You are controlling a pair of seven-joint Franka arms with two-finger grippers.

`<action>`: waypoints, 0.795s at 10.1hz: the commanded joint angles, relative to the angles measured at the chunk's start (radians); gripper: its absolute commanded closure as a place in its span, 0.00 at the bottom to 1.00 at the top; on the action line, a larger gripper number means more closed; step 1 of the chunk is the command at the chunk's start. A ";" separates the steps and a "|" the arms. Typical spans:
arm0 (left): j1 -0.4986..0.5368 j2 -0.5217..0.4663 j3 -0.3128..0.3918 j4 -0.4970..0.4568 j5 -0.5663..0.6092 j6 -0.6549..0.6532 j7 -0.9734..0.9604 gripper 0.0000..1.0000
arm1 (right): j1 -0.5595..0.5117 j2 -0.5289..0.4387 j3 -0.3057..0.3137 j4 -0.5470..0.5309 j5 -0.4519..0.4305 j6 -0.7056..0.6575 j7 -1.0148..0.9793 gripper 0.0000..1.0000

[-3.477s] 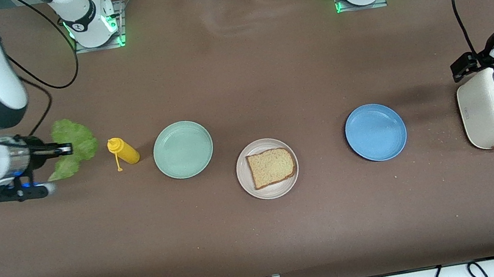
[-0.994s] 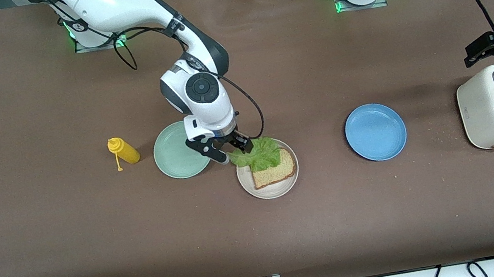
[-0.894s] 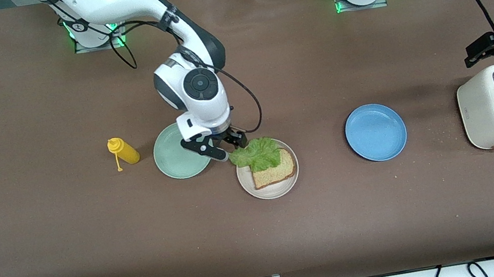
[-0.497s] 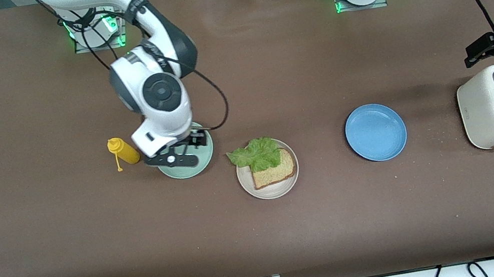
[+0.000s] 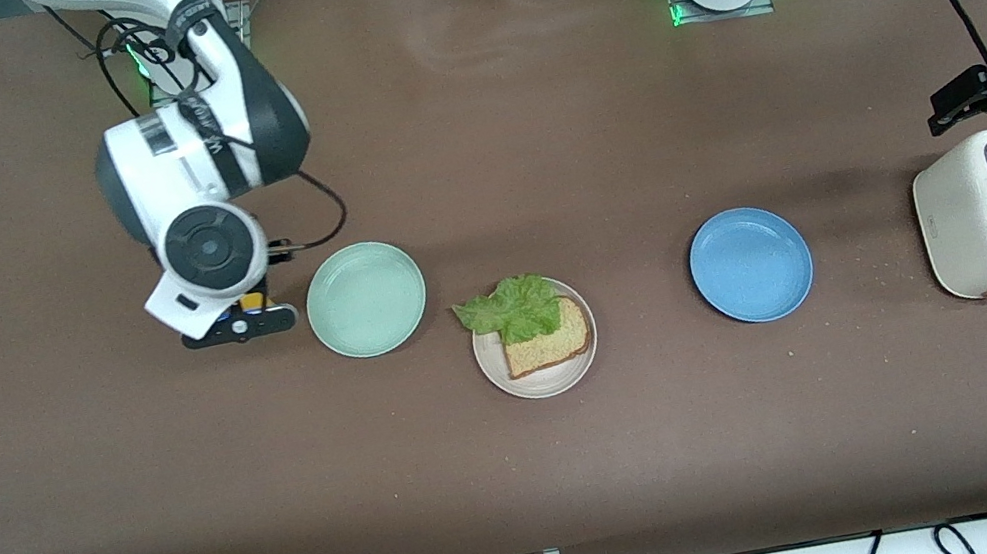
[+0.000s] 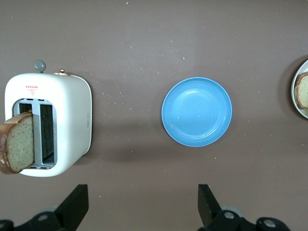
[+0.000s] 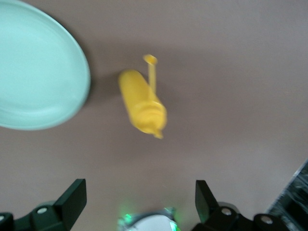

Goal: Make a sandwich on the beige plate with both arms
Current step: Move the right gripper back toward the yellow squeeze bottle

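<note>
My two arms work over a matt brown table (image 5: 528,474), its covering faintly grainy and speckled with crumbs. The blue plate (image 6: 197,111) carries a soft satin sheen, as does the mint-green plate (image 5: 365,298); the beige plate (image 5: 541,382) looks duller. The toaster (image 6: 67,125) wears smooth cream plastic. The mustard bottle (image 7: 142,106) is glossy yellow plastic. Bread (image 5: 547,337) looks porous; lettuce (image 5: 511,307) ruffled.
</note>
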 commanded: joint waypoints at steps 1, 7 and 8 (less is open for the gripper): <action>0.000 0.013 0.000 0.030 0.023 -0.022 0.018 0.00 | 0.001 -0.034 -0.092 -0.042 0.022 -0.032 -0.264 0.00; 0.000 0.013 0.000 0.030 0.023 -0.022 0.018 0.00 | -0.226 0.027 -0.245 -0.128 0.321 0.036 -1.110 0.00; 0.000 0.013 0.000 0.030 0.021 -0.022 0.018 0.00 | -0.263 0.050 -0.243 -0.131 0.380 0.047 -1.236 0.00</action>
